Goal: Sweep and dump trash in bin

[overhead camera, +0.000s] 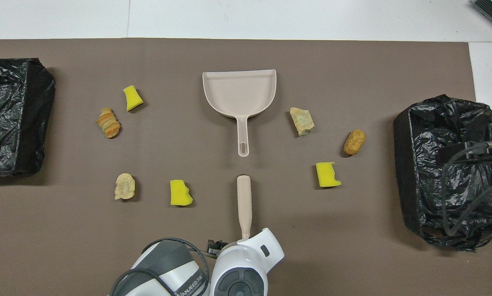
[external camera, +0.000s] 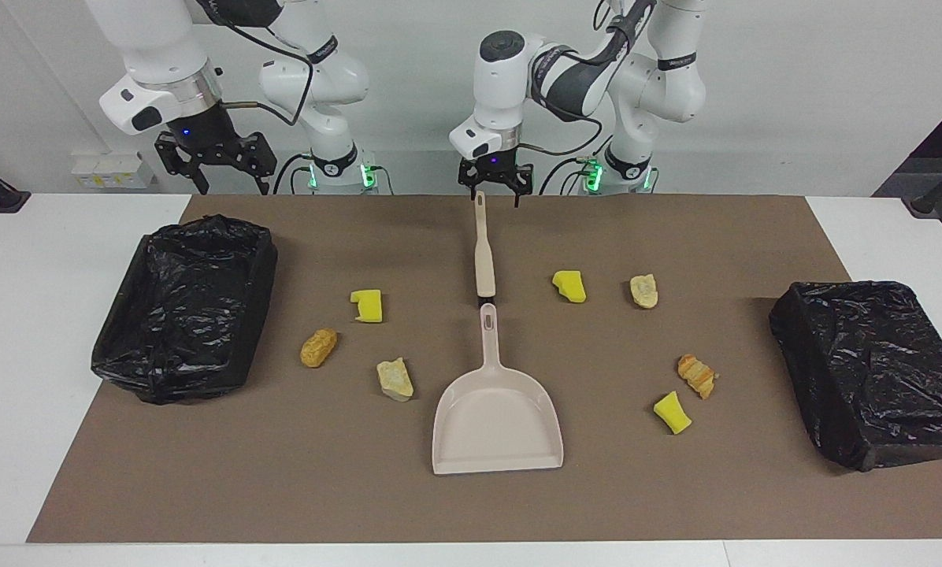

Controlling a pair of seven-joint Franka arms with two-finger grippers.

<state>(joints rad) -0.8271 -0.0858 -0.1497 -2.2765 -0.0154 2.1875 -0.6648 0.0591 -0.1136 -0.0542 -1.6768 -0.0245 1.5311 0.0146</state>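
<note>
Several trash scraps lie on the brown mat: yellow chunks [external camera: 367, 305] [external camera: 569, 286] [external camera: 672, 413] and tan lumps [external camera: 318, 347] [external camera: 394, 379] [external camera: 643, 290] [external camera: 696, 375]. The beige brush [external camera: 483, 260] [overhead camera: 244, 201] lies in the middle, in line with the empty dustpan [external camera: 496, 417] [overhead camera: 240, 92]. My left gripper [external camera: 493, 195] is open, just above the end of the brush handle nearest the robots; in the overhead view its wrist hides it. My right gripper [external camera: 233, 186] waits open in the air above the bin.
A second black-bagged bin [external camera: 873, 370] [overhead camera: 447, 172] stands at the left arm's end of the mat. White table [external camera: 38, 260] borders the brown mat [external camera: 282, 472]. A cable [overhead camera: 468, 154] crosses over one bin in the overhead view.
</note>
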